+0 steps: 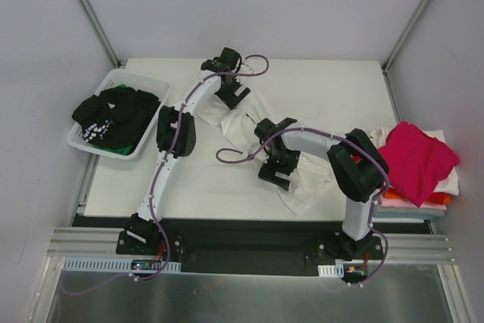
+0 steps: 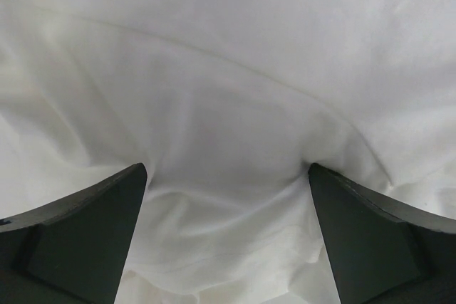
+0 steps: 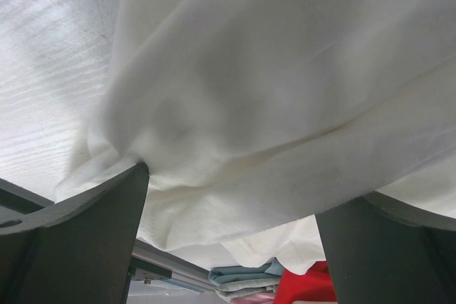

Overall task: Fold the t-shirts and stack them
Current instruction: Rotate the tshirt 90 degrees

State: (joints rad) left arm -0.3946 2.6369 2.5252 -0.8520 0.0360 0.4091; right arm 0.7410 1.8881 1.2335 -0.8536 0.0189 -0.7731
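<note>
Cloth sits in three spots in the top view. A white tee (image 1: 240, 122) lies bunched up in the middle of the table (image 1: 340, 88), because it is not folded yet. A black tee (image 1: 113, 111) waits in the basket (image 1: 106, 149) at the upper left. At the right edge a pink tee (image 1: 414, 158) lies on top of a pile (image 1: 439, 200) of other tees, so that looks like the place for done ones. The left claw (image 1: 233, 96) is down at the top end of the white tee and the right claw (image 1: 276, 174) is down at the bottom end. Each one takes its own end, likely so the two can pull the tee flat.

In the left wrist view, white cloth fills the whole picture. The two dark fingers (image 2: 85, 240) stand wide apart at the bottom corners, with a soft hump of tee between them. The claw is wide and pinches nothing yet. It seems set to bite that hump.

In the right wrist view, the white tee hangs across the top and middle in folds. This claw is wide too, with cloth between its fingers (image 3: 92, 233) but not squeezed. Bare table shows at the upper left. A bit of red cloth (image 3: 306, 286) peeks in at the bottom, likely from the pile.
</note>
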